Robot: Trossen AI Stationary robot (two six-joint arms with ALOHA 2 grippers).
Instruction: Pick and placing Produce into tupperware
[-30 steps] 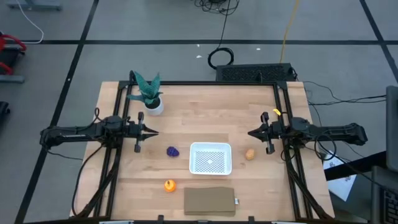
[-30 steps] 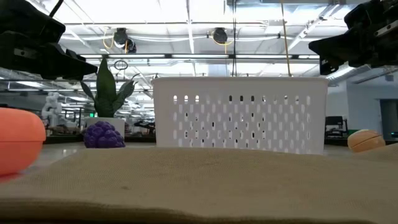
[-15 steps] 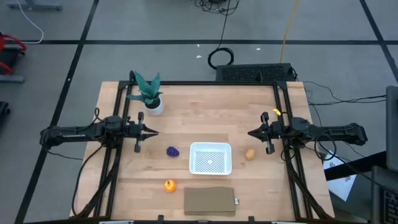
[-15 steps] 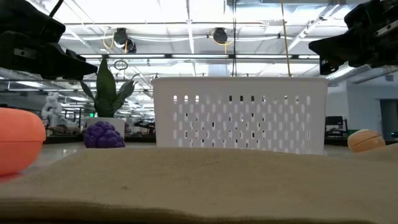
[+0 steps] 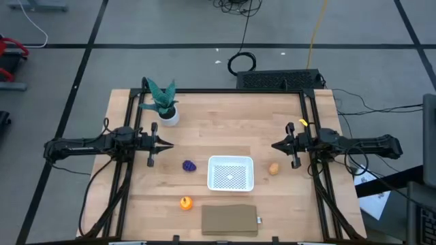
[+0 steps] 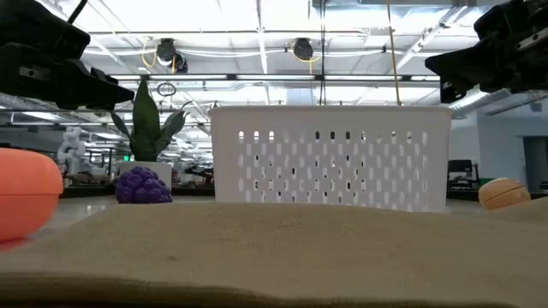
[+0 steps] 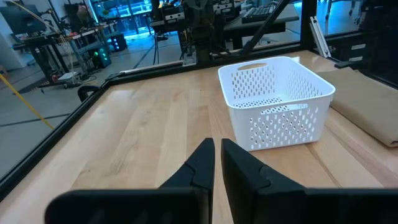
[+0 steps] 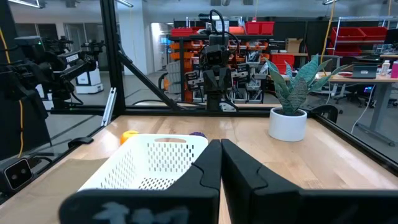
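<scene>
Two grippers wait with fingers pressed nearly together, holding nothing: your left gripper [image 5: 167, 145] at the left of the high view, your right gripper [image 5: 275, 145] at the right, both raised above the table [image 5: 225, 119]. Between them, lower centre, the white tupperware [image 5: 231, 173] sits with none of the pieces inside. Just right of it lies the tan lump [image 5: 274, 169]; just left, the purple cluster [image 5: 189, 165]; the orange ball [image 5: 185, 202] rests lower left, beside the brown slab [image 5: 229, 220]. Nothing is placed yet, so by the look of it you have all three pieces left.
</scene>
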